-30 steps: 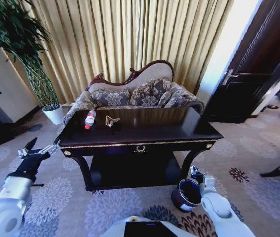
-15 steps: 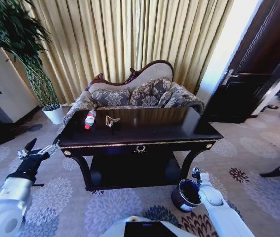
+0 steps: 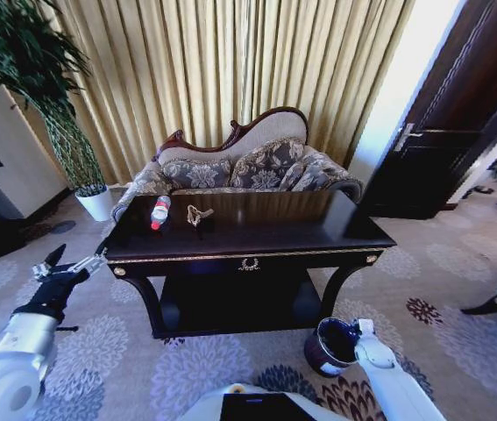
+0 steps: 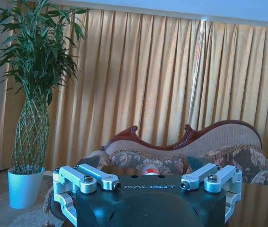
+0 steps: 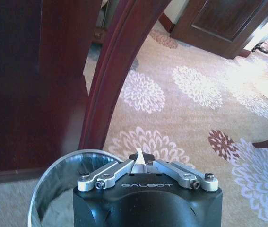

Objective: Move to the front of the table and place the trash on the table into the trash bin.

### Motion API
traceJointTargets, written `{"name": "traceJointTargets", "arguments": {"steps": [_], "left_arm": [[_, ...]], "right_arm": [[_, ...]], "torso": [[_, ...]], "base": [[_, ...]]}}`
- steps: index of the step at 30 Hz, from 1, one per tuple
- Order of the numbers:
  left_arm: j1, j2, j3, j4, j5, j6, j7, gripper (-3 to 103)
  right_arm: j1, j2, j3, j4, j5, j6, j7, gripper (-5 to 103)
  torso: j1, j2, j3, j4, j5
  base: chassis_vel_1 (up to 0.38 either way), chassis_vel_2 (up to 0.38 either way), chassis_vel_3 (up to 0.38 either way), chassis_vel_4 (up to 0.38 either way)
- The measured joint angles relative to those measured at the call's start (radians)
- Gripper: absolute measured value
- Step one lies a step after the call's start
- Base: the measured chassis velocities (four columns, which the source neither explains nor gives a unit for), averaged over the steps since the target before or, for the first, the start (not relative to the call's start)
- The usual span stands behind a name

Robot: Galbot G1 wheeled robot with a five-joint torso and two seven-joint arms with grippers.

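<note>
- Change over the last second: the right gripper (image 3: 354, 328), lower right of the head view, has moved down from above the trash bin (image 3: 330, 346) to just over its rim. Head view otherwise unshifted, so the base is stationary in front of the table (image 3: 248, 237).
- Right wrist view: right gripper fingers (image 5: 106, 173) drawn together on a thin white scrap (image 5: 139, 158), which sticks up between the tips. The bin's open mouth (image 5: 58, 182) lies directly below, beside the table's curved leg (image 5: 115, 75).
- Judgement: one piece of trash is poised over the bin; release looks like the step in hand. Not yet dropped.
- Left gripper (image 3: 66, 270), lower left of the head view, hangs off the table's left corner, touching nothing. Left wrist view shows its fingers (image 4: 96, 177) spread wide and empty.
- Remaining on the tabletop, upper left part: bottle (image 3: 159, 212) with red label, lying on its side, and a tan wrapper scrap (image 3: 198, 213) just beside it, apart from each other.
- Judgement: task partly done; at least two items left.
</note>
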Motion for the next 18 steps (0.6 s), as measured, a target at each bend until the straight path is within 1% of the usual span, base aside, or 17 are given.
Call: {"name": "traceJointTargets", "arguments": {"steps": [1,2,3,4,5,8,9,10,11,12,14,16,17,18], "left_arm": [[0.005,0.003,-0.002,0.0,0.001,-0.004,0.002,100],[0.008,0.008,-0.006,0.0,0.001,-0.007,0.005,100],[0.008,0.011,-0.007,0.0,0.001,-0.007,0.006,100],[0.008,0.013,-0.007,0.0,0.001,-0.007,0.006,100],[0.008,0.013,-0.007,0.0,0.001,-0.007,0.006,100],[0.008,0.011,-0.001,0.0,0.008,-0.008,0.007,100],[0.008,0.011,-0.001,0.0,0.008,-0.008,0.007,100],[0.008,0.01,0.001,0.0,0.011,-0.008,0.007,100],[0.008,0.009,0.003,0.0,0.013,-0.009,0.008,100],[0.01,0.009,0.003,0.0,0.015,-0.009,0.009,100],[0.01,0.01,0.003,0.0,0.015,-0.009,0.009,100],[0.008,0.011,0.003,0.0,0.015,-0.009,0.009,100],[0.008,0.011,0.003,0.0,0.015,-0.009,0.009,100],[0.008,0.009,0.005,0.0,0.016,-0.009,0.009,100]], "right_arm": [[0.004,0.003,-0.002,-0.01,-0.008,0.002,-0.001,-3],[0.01,0.006,-0.005,-0.016,-0.012,0.004,-0.001,2],[0.014,0.009,-0.008,-0.019,-0.012,0.005,-0.001,2],[0.017,0.01,-0.01,-0.02,-0.013,0.005,-0.001,8],[0.017,0.01,-0.01,-0.02,-0.013,0.005,-0.001,8],[0.025,0.015,-0.015,-0.023,-0.011,0.009,-0.003,24],[0.025,0.015,-0.015,-0.023,-0.011,0.009,-0.003,24],[0.026,0.016,-0.015,-0.026,-0.011,0.013,-0.005,29],[0.027,0.018,-0.015,-0.03,-0.011,0.017,-0.006,29],[0.029,0.02,-0.014,-0.039,-0.011,0.023,-0.008,40],[0.029,0.02,-0.013,-0.043,-0.011,0.025,-0.008,40],[0.03,0.021,-0.009,-0.055,-0.011,0.032,-0.009,51],[0.03,0.021,-0.009,-0.055,-0.011,0.032,-0.009,51],[0.03,0.021,-0.008,-0.058,-0.011,0.034,-0.009,56]], "torso": [[0.0,0.0,0.0,0.0,0.0],[0.0,0.0,0.0,0.0,0.0],[0.0,0.0,0.0,0.0,0.0],[0.0,0.0,0.0,0.0001,0.0],[0.0,0.0,0.0,0.0001,0.0],[0.0,0.0,0.0,0.0,-0.0002],[0.0,0.0,0.0,0.0,-0.0002],[0.0,0.0,0.0,0.0001,-0.0002],[0.0,0.0,0.0,0.0001,-0.0001],[0.0,0.0,0.0,0.0001,0.0],[0.0,0.0,0.0,0.0,0.0],[0.0,0.0,0.0,0.0,-0.0002],[0.0,0.0,0.0,0.0,-0.0002],[0.0,0.0,0.0,0.0,-0.0001]], "base": [[0.0,0.0,0.0,0.0],[0.0,0.0,0.0,0.0],[0.0,0.0,0.0,0.0],[0.0,0.0,0.0,0.0],[0.0,0.0,0.0,0.0],[0.0,0.0,0.0,0.0],[0.0,0.0,0.0,0.0],[0.0,0.0,0.0,0.0],[0.0,0.0,0.0,0.0],[0.0,0.0,0.0,0.0],[0.0,0.0,0.0,0.0],[0.0,0.0,0.0,0.0],[0.0,0.0,0.0,0.0],[0.0,0.0,0.0,0.0]]}}
